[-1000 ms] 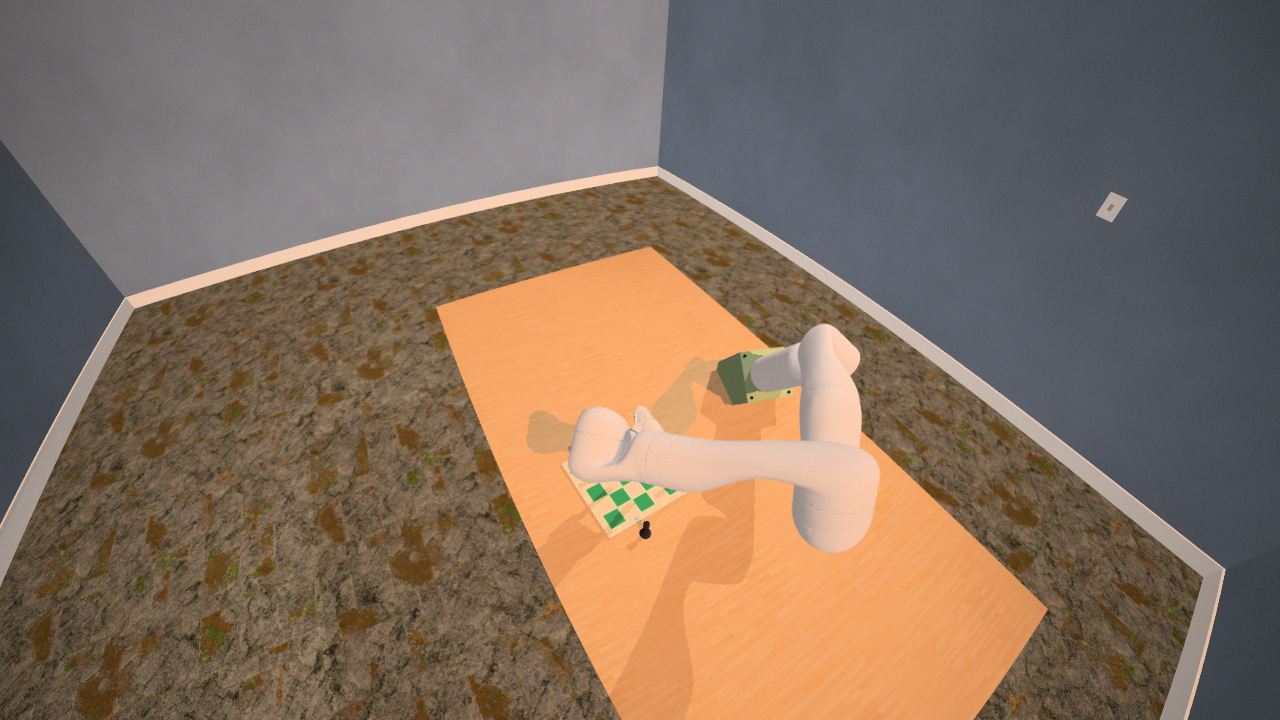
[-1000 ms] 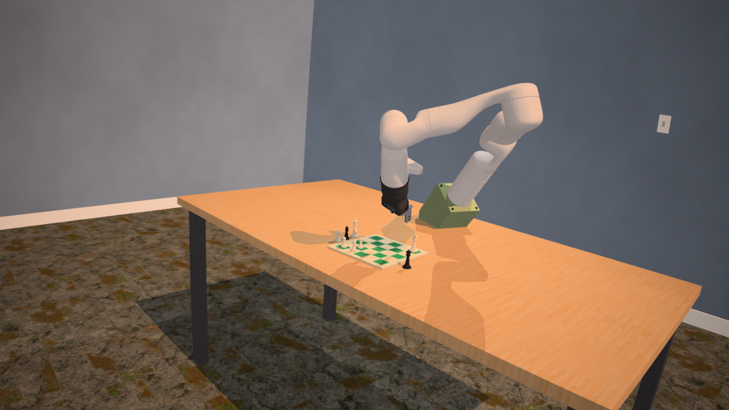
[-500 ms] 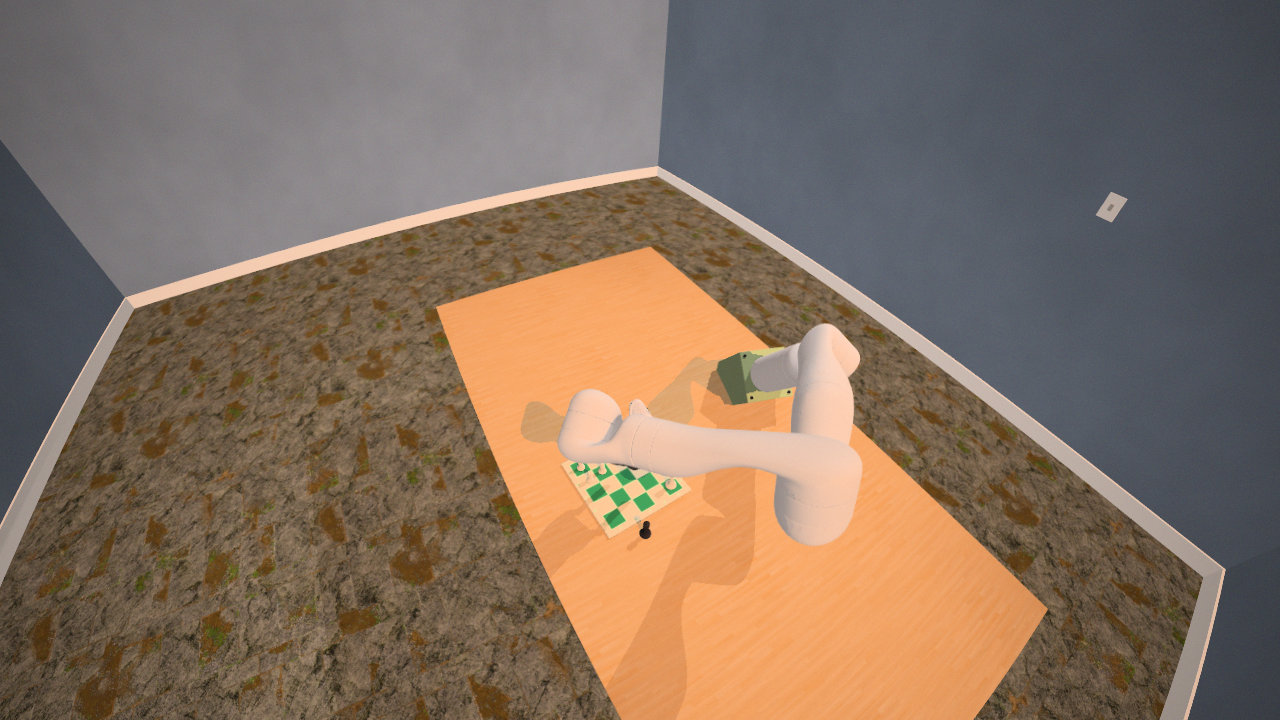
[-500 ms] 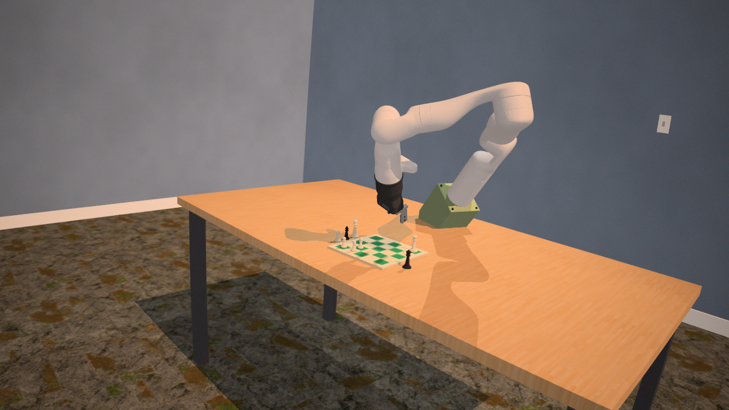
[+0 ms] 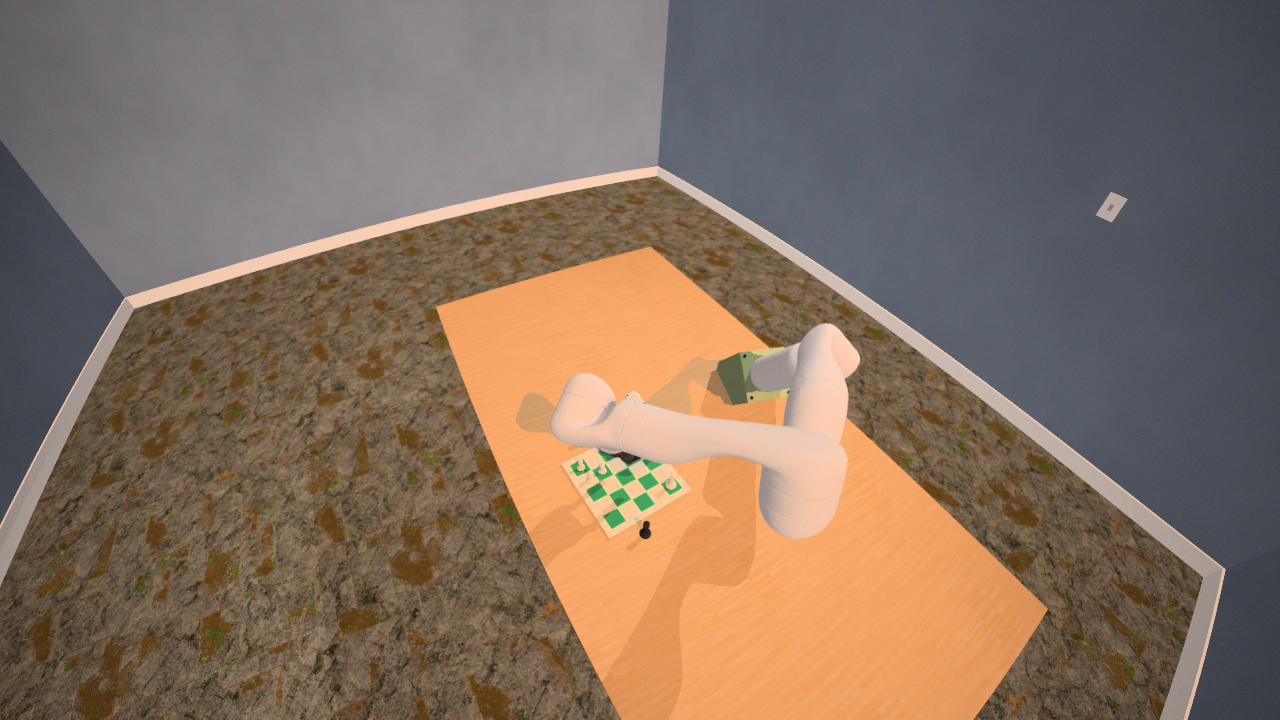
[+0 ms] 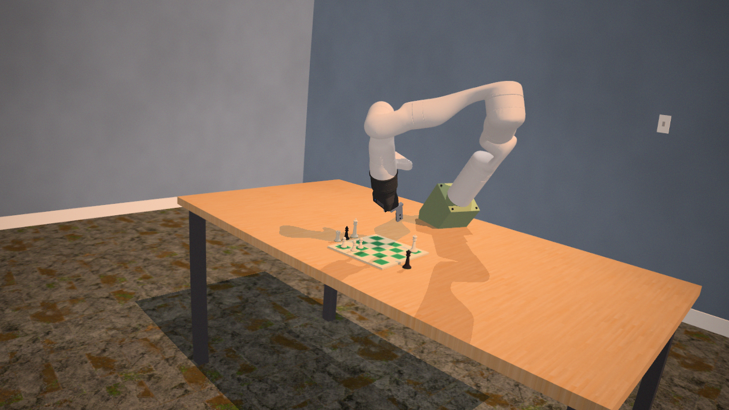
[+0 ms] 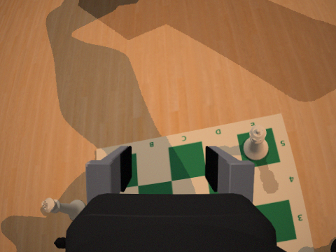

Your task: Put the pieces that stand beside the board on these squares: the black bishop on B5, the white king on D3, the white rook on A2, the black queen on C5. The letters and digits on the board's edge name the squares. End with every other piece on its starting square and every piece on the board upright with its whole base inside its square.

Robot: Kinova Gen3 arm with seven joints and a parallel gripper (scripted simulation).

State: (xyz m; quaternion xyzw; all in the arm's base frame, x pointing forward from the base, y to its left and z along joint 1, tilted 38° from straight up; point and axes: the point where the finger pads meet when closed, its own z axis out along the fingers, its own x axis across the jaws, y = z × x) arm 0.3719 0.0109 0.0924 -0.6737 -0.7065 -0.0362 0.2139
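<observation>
The small green-and-cream board [image 6: 377, 250] lies on the orange table and also shows in the overhead view [image 5: 624, 489]. My gripper [image 6: 394, 211] is open and empty, hanging above the board's row-5 edge; in the wrist view [image 7: 167, 169] its fingers straddle the B and C columns. Beside the board's far left edge stand the white rook [image 6: 336, 235], the black bishop [image 6: 346, 232] and the white king [image 6: 354, 228]; the king also shows in the wrist view [image 7: 61, 206]. The black queen [image 6: 406, 259] stands off the board's near edge.
A white piece [image 7: 256, 143] stands upright on E5. Up to three small white pieces [image 6: 353, 244] stand on the board's left part. The green arm base [image 6: 448, 206] sits behind the board. My arm hides the board's far edge in the overhead view.
</observation>
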